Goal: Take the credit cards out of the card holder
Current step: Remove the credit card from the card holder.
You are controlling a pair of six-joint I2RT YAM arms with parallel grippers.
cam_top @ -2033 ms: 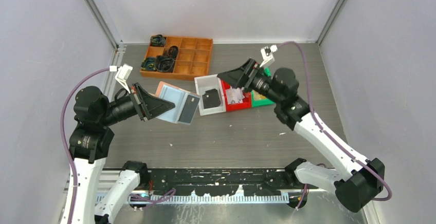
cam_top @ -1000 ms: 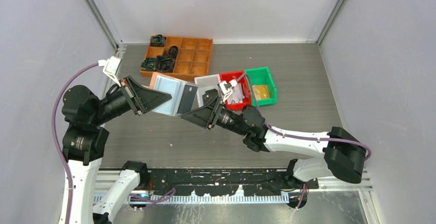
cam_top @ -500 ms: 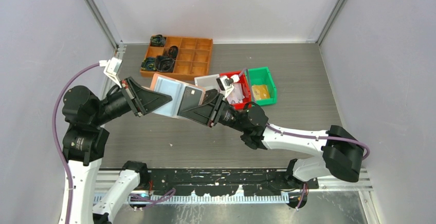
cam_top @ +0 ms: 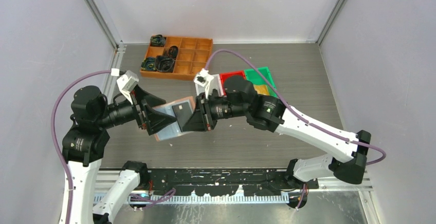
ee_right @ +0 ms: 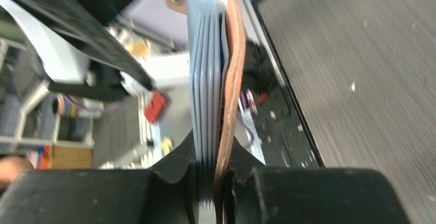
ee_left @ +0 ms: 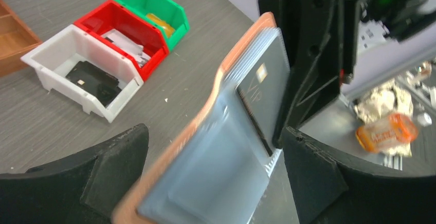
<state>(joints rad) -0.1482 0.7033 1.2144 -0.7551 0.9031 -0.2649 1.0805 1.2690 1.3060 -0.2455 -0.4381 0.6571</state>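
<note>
card holder (ee_right: 232, 70) | left jaws let go | right jaws now pinch

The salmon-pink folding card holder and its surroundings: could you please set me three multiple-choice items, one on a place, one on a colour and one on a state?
1. The black lumpy item lies: A. in the white plastic bin; B. on a shelf; C. in a blue bucket.
2. The outer cover of the folding leather-like card holder is: A. green; B. black; C. salmon-pink.
3. The right gripper is: A. wide open; B. shut on the card holder's edge; C. shut on nothing.

Answers: 1 A, it rests on that bin's floor in the left wrist view. 2 C, the pink edge shows in both wrist views. 3 B, the right wrist view shows it pinching the holder's edge.
</note>
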